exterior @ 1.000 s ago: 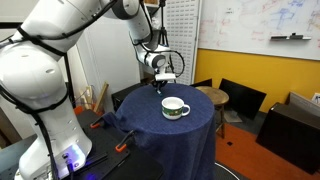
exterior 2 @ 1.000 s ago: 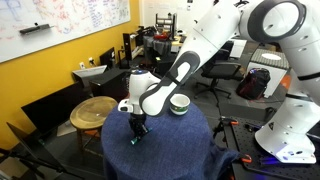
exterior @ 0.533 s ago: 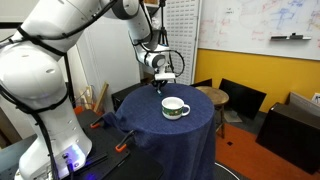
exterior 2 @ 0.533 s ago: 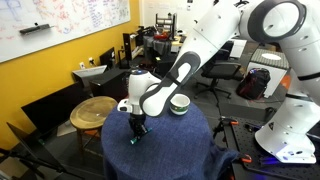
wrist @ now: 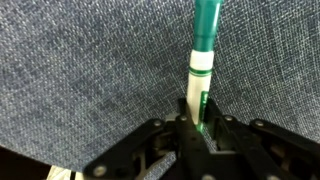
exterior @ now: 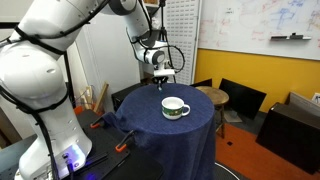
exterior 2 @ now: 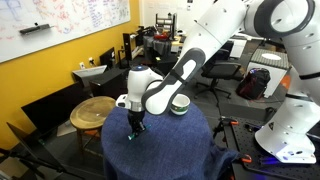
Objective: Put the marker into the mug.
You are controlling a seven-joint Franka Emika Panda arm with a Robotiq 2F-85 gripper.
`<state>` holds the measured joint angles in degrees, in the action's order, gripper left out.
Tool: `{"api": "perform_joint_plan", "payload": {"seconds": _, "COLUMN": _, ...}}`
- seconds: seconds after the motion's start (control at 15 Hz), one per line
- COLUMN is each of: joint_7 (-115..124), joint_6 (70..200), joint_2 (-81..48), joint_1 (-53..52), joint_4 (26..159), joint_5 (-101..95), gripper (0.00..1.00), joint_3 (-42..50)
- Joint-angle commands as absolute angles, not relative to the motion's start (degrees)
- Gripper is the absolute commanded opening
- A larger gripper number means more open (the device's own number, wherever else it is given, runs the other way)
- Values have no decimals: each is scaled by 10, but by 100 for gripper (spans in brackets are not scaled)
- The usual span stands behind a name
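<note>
My gripper [wrist: 197,128] is shut on the marker [wrist: 203,60], a whitish stick with a teal-green cap that points away from the jaws over the blue cloth. In both exterior views the gripper [exterior: 164,78] [exterior 2: 136,124] hangs just above the cloth-covered round table [exterior: 160,130] [exterior 2: 165,145], pointing down. The mug [exterior: 175,108] [exterior 2: 180,104], white with a dark green band, stands upright on the table a short way from the gripper. The marker is only a speck in the first exterior view, but its teal end shows in the second.
A round wooden stool [exterior: 212,96] [exterior 2: 95,110] stands beside the table. Black chairs [exterior: 240,98] and desks with clutter lie behind. Orange clamps [exterior: 122,148] grip the cloth at the table edge. The robot base [exterior: 45,120] is close by.
The gripper has risen slightly off the cloth with the marker in its jaws. The mug has not moved.
</note>
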<state>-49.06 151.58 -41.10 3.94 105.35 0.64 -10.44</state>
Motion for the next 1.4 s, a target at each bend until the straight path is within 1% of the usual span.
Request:
{"api": "perform_joint_plan", "payload": {"seconds": 0.0, "joint_7": -444, "joint_6": 1552, "joint_2": -362, "joint_1": 32, "joint_4": 1106, "joint_5": -16, "gripper": 5, "joint_3": -90}}
{"api": "perform_joint_plan", "payload": {"seconds": 0.53, "joint_7": -343, "joint_6": 1619, "joint_2": -287, "joint_1": 23, "joint_4": 1203, "joint_5": -67, "gripper": 5, "joint_3": -59}}
{"api": "perform_joint_plan", "payload": {"seconds": 1.13, "joint_7": -253, "joint_6": 1610, "joint_2": -149, "joint_1": 13, "joint_4": 1311, "joint_5": -115, "gripper": 5, "joint_3": -43}}
{"api": "perform_joint_plan", "payload": {"seconds": 1.33, "joint_7": -269, "joint_6": 1625, "joint_2": -117, "joint_1": 26, "joint_4": 1340, "joint_5": -113, "gripper": 5, "joint_3": -51}}
